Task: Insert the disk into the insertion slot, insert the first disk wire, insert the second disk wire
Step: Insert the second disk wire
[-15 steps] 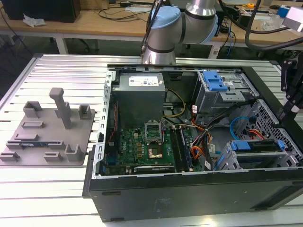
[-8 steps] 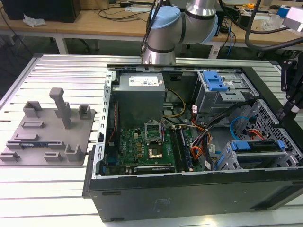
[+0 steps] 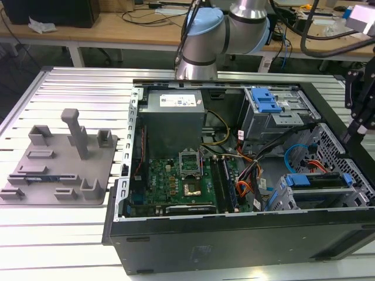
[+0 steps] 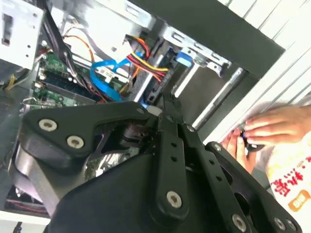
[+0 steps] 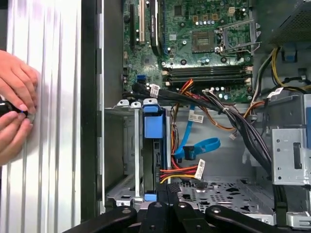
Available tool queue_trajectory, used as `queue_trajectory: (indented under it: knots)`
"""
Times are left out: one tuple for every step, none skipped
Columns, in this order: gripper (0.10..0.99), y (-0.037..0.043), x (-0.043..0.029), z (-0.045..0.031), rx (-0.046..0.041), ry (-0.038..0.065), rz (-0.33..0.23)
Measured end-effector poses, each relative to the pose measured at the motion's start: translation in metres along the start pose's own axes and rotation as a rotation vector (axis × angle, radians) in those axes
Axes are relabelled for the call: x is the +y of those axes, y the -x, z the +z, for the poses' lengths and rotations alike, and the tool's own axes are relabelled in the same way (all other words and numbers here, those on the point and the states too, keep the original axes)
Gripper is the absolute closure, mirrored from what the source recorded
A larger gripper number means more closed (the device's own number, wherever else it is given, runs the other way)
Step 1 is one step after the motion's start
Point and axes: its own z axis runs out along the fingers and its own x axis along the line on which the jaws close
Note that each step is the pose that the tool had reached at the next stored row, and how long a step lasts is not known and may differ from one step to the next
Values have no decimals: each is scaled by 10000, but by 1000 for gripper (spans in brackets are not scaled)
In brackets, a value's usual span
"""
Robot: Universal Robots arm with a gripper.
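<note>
The disk (image 5: 151, 127) is seen seated in the insertion slot (image 5: 127, 160). The gripper (image 5: 167, 213) is positioned above the slot; its fingers are closed.

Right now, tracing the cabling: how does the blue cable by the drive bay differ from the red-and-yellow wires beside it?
The blue cable is one flat band curled into a loop; the red-and-yellow wires are several thin strands bundled together. A white tag hangs on the wires, none on the blue cable's loop. Both lie beside the disk.
</note>
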Motion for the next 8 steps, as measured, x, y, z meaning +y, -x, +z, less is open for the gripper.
queue_trajectory:
  knots:
    - [980,36,0,-4,176,10,10]
    - [980,108,2,-13,545,14,34]
    - [980,155,20,-9,681,-1,47]
    - [980,200,99,11,711,-143,76]
    - [980,203,136,17,711,-272,104]
    - [980,204,158,20,710,-403,132]
    - [980,204,183,23,710,-541,162]
    - [980,204,203,27,708,-660,186]
